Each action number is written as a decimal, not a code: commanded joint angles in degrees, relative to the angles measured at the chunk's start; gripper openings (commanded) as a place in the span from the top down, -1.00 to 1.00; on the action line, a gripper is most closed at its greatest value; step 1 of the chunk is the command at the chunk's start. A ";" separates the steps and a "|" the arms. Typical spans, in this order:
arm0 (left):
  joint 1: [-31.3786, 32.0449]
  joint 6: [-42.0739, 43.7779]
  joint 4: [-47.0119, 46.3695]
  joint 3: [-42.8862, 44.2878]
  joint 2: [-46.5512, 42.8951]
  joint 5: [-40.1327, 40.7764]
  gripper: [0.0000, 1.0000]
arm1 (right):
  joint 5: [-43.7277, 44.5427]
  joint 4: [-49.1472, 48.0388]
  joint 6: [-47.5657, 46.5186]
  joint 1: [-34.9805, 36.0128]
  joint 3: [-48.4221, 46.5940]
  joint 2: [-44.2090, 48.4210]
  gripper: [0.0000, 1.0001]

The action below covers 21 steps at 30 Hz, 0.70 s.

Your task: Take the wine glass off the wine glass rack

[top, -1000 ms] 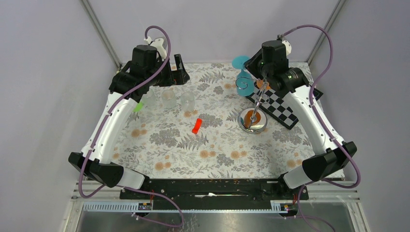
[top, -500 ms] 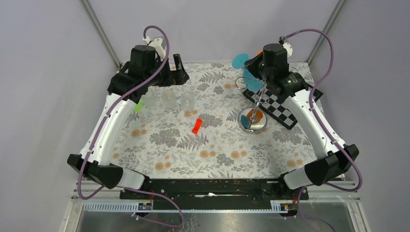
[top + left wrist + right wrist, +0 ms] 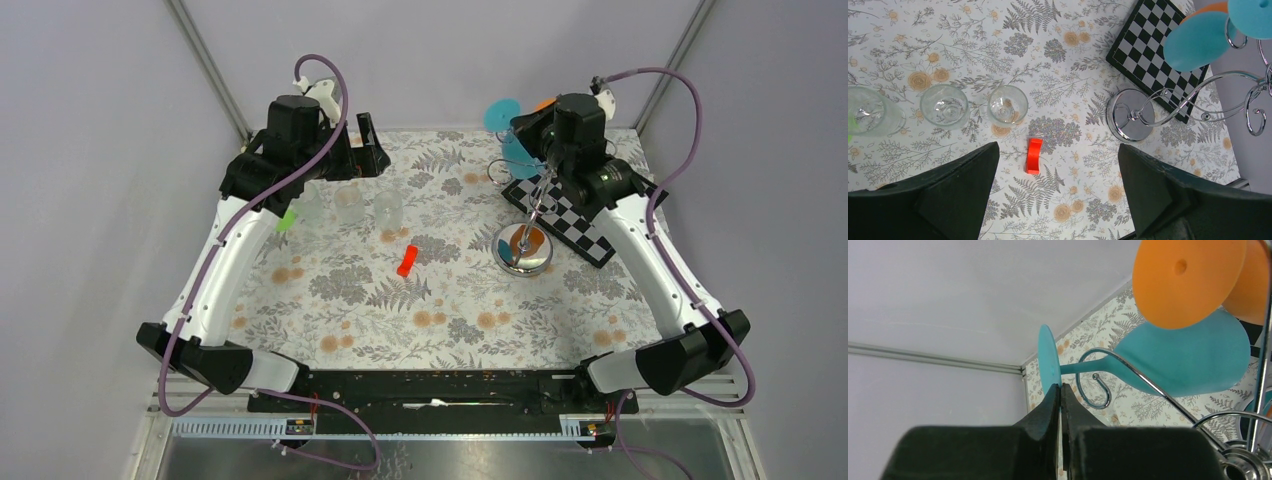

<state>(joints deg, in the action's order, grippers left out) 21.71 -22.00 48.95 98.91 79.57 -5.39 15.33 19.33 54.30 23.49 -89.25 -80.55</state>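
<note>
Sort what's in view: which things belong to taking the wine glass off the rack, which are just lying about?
Job: teal wine glass, wine glass rack, right gripper shut on the glass's foot.
Lying about: three clear glasses, red block, chequered board, orange glass on the rack.

My tabletop (image 3: 380,330) is covered in a pale print of grey ferns and orange flowers. Plain lilac-grey walls (image 3: 440,50) close me in far, left and right, with slanting metal posts (image 3: 205,65) at both far corners. The light is soft and even.
</note>
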 commanded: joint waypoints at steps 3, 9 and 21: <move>-0.25 1.25 -3.01 0.04 -1.92 0.38 -0.98 | 0.37 -3.52 3.74 -2.27 -0.31 1.83 1.00; -0.27 1.26 -3.07 0.29 -1.71 0.33 -0.98 | -0.47 -3.55 6.99 -3.12 0.40 3.27 1.00; -0.27 1.17 -3.05 0.66 -1.25 0.10 -0.98 | -3.39 -1.29 11.80 -3.62 1.57 6.77 1.00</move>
<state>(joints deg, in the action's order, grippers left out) 21.67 -21.41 48.90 98.85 79.55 -5.39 12.67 19.40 63.42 20.45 -87.77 -76.77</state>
